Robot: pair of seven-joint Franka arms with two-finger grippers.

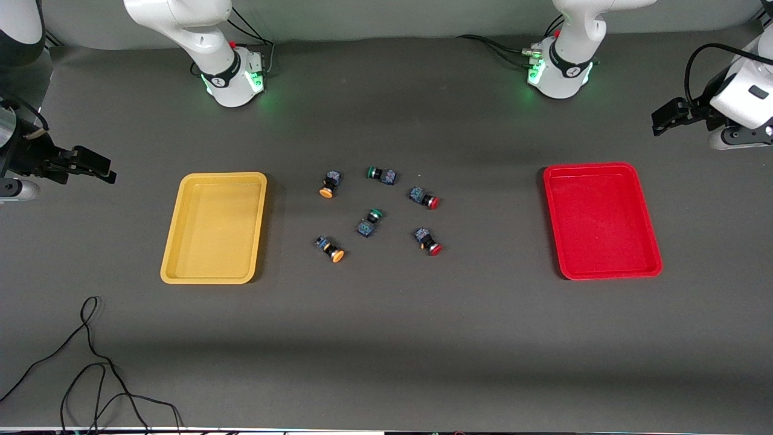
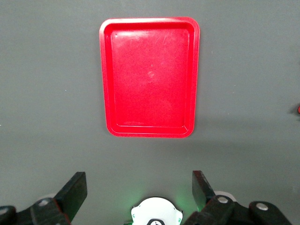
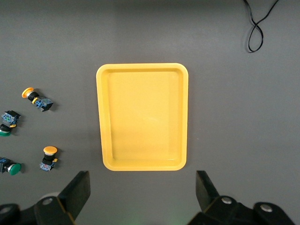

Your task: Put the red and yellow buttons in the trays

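Note:
Two yellow-capped buttons (image 1: pixel 329 186) (image 1: pixel 330 249) and two red-capped buttons (image 1: pixel 424 198) (image 1: pixel 427 241) lie on the table's middle, between the trays. The yellow tray (image 1: pixel 214 226) lies toward the right arm's end and holds nothing. The red tray (image 1: pixel 601 220) lies toward the left arm's end and holds nothing. My right gripper (image 1: pixel 99 169) is open and empty, high by the yellow tray (image 3: pixel 142 117); it shows in the right wrist view (image 3: pixel 143 180). My left gripper (image 1: pixel 661 121) is open and empty, high by the red tray (image 2: pixel 150 77); it shows in the left wrist view (image 2: pixel 139 180).
Two green-capped buttons (image 1: pixel 381 174) (image 1: pixel 369 222) lie among the others. A loose black cable (image 1: pixel 90 362) curls on the table nearest the front camera at the right arm's end. The arm bases (image 1: pixel 232 78) (image 1: pixel 558 72) stand farthest from the front camera.

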